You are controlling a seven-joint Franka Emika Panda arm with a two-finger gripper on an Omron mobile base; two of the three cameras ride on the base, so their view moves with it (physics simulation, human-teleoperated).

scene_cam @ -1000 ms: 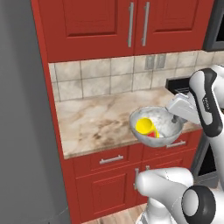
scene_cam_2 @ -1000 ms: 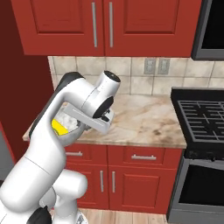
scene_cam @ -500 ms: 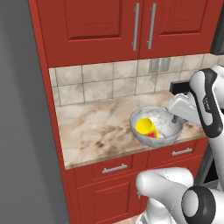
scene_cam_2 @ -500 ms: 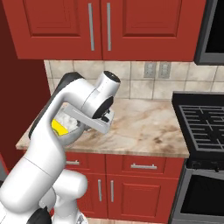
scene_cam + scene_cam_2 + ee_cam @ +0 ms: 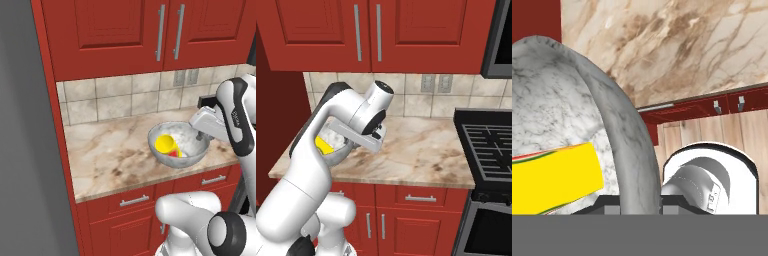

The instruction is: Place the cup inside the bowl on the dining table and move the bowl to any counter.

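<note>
The cup [image 5: 167, 145] lies tipped inside the bowl [image 5: 189, 155], so that part looks done; the pincer [image 5: 641, 202] is clamped on the bowl's rim, holding it over or on the marble worktop [image 5: 110, 155], I cannot tell which. What seems left is setting it down and letting go. Beige tiles [image 5: 115, 100] and red cabinets [image 5: 125, 35] back the worktop, with a stove [image 5: 491, 145] alongside.

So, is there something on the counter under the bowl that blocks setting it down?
Nothing visible does. The gripper is clamped on the rim of the bowl, the cup lying inside. The marble counter below and around it is bare.
</note>
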